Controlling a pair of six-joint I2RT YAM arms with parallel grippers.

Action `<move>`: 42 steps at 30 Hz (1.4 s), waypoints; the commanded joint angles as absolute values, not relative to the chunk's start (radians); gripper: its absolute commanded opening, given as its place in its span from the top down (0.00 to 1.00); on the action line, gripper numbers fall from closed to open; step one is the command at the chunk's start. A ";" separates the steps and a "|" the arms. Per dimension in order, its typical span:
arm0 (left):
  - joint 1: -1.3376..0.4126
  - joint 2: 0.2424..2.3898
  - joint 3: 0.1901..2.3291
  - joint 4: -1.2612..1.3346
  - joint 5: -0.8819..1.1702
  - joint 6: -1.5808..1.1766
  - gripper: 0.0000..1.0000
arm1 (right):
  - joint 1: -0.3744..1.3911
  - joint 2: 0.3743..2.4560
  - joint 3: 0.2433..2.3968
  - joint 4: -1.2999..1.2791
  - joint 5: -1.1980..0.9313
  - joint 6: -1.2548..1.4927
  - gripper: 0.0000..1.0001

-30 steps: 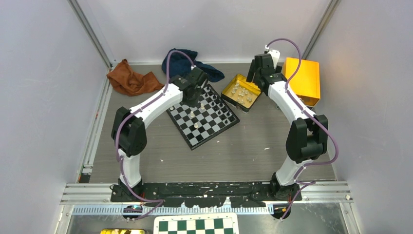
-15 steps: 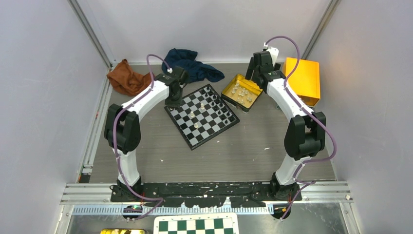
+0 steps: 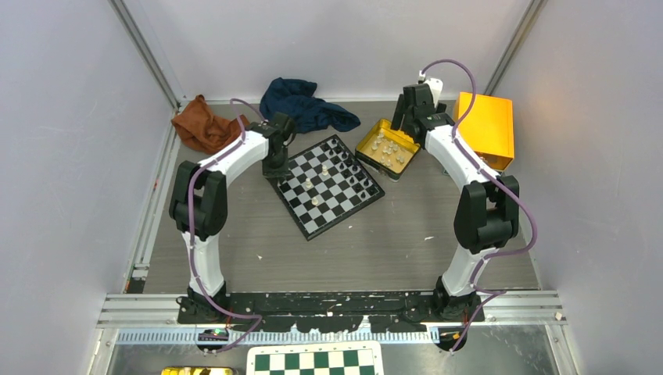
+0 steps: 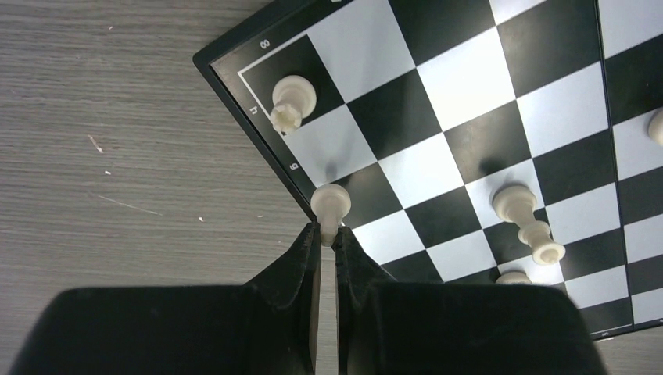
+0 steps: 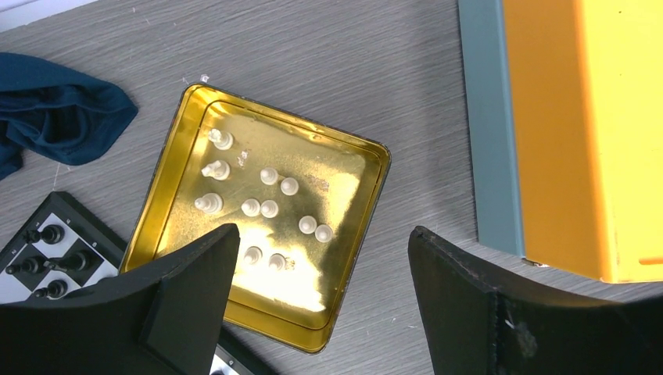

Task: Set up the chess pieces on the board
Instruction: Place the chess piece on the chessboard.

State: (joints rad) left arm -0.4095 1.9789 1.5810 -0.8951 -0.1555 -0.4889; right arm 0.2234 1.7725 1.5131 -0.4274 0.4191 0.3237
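I had the right gripper (image 5: pixel 322 238) spread wide above the gold tin (image 5: pixel 168 187), cream chess pieces (image 5: pixel 270 208) loose inside. An orange box (image 5: pixel 578 133) sat near it, a blue cloth (image 5: pixel 55 109) too.

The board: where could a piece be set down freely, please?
The board is bare toward its near corner. The edge by the gold tin is crowded with black pieces; a few white pieces dot the middle.

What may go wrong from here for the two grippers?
The left gripper pinches a white piece by its narrow end right above the board's rim; released here, it may tip off the board.
The right gripper hangs open over the gold tin; its pieces stand close, so it may knock neighbours.
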 commanded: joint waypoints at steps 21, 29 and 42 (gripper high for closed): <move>-0.382 2.012 1.563 -0.805 -0.139 -0.508 1.00 | 0.231 1.776 1.562 -0.403 0.425 0.313 0.16; -0.382 2.010 1.566 -0.802 -0.156 -0.506 1.00 | 0.231 1.774 1.560 -0.403 0.426 0.311 0.16; -0.380 2.009 1.559 -0.792 -0.173 -0.503 1.00 | 0.230 1.775 1.553 -0.404 0.425 0.311 0.15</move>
State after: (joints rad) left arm -0.3893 2.0098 1.5681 -0.8188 -0.1490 -0.4980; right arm 0.2272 1.7870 1.5166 -0.4274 0.4171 0.3195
